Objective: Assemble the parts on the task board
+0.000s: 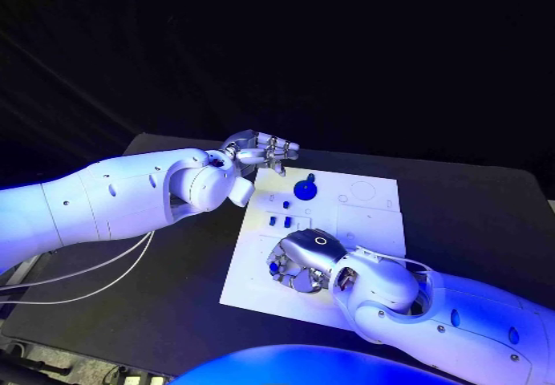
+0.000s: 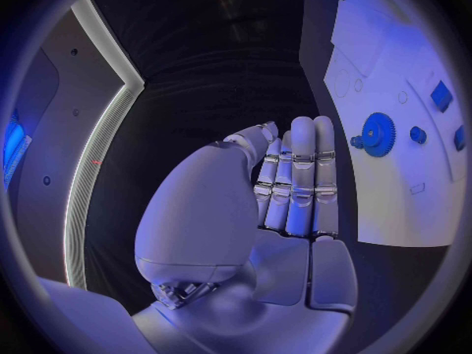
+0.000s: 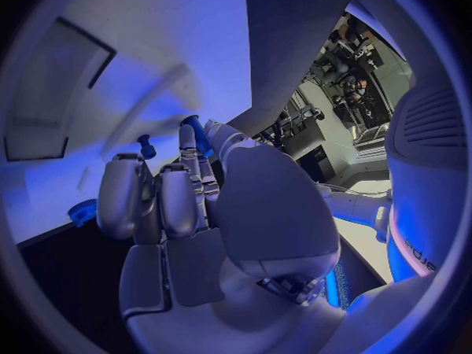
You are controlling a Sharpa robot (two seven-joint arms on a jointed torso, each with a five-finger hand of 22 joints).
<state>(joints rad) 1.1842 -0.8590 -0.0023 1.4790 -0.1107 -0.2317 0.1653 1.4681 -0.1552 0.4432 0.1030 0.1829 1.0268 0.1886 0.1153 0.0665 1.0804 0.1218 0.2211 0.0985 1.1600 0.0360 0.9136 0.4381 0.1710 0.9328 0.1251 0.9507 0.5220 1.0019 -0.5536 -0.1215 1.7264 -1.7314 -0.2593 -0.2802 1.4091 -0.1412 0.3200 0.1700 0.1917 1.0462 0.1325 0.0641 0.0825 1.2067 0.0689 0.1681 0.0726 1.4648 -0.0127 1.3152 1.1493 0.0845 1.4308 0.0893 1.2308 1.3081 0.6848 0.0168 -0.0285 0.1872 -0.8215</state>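
The white task board [image 1: 370,228] lies in the middle of the table. A blue gear [image 1: 305,190] sits near its far edge, with small blue parts [image 1: 280,219] just in front of it. My right hand [image 1: 303,261] hovers over the board's near half, fingers curled down. In the right wrist view it pinches a small blue part [image 3: 197,132] between thumb and fingertip, close to a blue peg [image 3: 145,144] standing on the board. My left hand [image 1: 261,151] hangs beyond the board's far left corner, its fingers [image 2: 295,173] straight and together, holding nothing. The gear [image 2: 377,134] lies off to its side.
Black table [image 1: 474,208] surrounds the board, with bare room on both sides. White cables [image 1: 93,281] trail along the table's left side under my left arm. The board's far right part carries outlined recesses [image 1: 363,192].
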